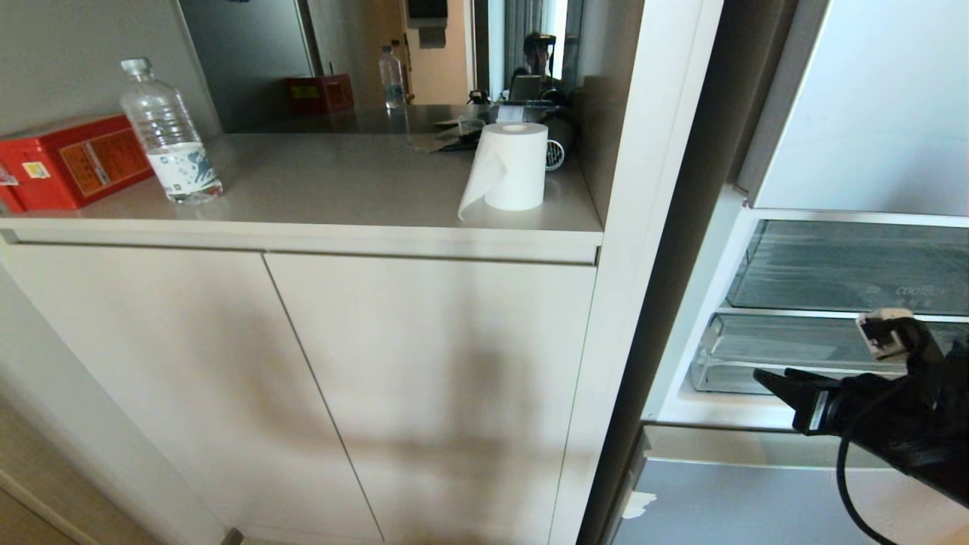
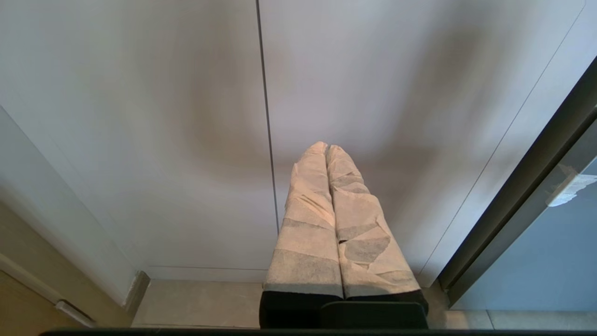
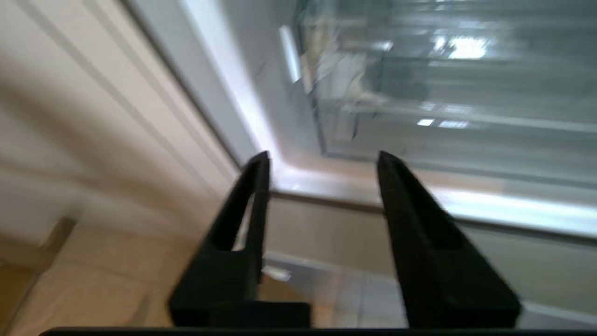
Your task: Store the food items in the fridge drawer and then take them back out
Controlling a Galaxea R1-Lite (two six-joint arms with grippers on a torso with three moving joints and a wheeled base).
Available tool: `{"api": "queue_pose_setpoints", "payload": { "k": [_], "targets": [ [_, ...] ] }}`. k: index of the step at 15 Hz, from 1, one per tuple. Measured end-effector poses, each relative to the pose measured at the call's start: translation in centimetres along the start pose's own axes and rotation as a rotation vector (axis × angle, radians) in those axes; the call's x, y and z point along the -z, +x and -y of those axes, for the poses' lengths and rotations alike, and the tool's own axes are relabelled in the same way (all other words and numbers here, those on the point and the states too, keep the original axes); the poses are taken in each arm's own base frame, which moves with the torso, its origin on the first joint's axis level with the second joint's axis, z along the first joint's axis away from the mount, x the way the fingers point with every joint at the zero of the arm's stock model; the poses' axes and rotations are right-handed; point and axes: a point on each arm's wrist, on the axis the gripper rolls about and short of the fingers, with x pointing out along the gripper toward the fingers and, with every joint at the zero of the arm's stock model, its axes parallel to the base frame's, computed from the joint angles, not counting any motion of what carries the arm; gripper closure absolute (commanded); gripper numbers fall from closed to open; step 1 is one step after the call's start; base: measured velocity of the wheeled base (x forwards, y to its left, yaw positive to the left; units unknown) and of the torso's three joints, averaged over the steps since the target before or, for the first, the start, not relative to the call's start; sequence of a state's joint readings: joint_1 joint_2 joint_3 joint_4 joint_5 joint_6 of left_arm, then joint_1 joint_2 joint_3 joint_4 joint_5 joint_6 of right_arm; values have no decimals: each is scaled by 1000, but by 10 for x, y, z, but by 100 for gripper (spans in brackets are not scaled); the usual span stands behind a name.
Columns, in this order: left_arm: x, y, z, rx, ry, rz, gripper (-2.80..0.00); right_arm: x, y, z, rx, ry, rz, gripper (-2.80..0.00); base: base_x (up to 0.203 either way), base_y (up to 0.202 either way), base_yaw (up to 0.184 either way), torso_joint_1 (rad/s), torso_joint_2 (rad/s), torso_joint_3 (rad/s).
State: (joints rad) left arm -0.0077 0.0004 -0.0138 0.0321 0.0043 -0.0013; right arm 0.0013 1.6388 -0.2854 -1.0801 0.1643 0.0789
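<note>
Item: wide, shallow clear plastic fridge drawer (image 1: 787,352), pushed in, low in the open fridge at right, beneath a deeper clear bin (image 1: 855,265). Likely light, stiff and slick; best taken at its front lip.
Item: food items, none in view.
Item: right gripper (image 3: 322,161), black, fingers parted and empty, near the drawer's left front corner, not touching.
Item: left gripper (image 2: 326,148), taped fingers pressed together, parked facing the white cabinet doors (image 1: 303,393).
Clearance: white fridge side wall (image 1: 643,227) hems the left; open room nearer the camera.
Worktop (image 1: 341,182): paper roll (image 1: 509,166), water bottle (image 1: 168,136), red box (image 1: 68,159).
</note>
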Motion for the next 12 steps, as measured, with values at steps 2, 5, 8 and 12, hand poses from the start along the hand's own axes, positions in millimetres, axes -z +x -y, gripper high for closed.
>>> {"api": "queue_pose_setpoints", "payload": {
  "k": [2,5,8,12],
  "targets": [
    [0,0,0,0,0,0,0,1,16,3,19,-32,53,-280,0,0,0,0,0,0],
    [0,0,0,0,0,0,0,5,33,6,22,-53,112,-280,0,0,0,0,0,0],
    [0,0,0,0,0,0,0,15,46,6,13,-55,98,-280,0,0,0,0,0,0],
    [0,0,0,0,0,0,0,19,61,8,20,-47,87,-280,0,0,0,0,0,0]
  ]
}}
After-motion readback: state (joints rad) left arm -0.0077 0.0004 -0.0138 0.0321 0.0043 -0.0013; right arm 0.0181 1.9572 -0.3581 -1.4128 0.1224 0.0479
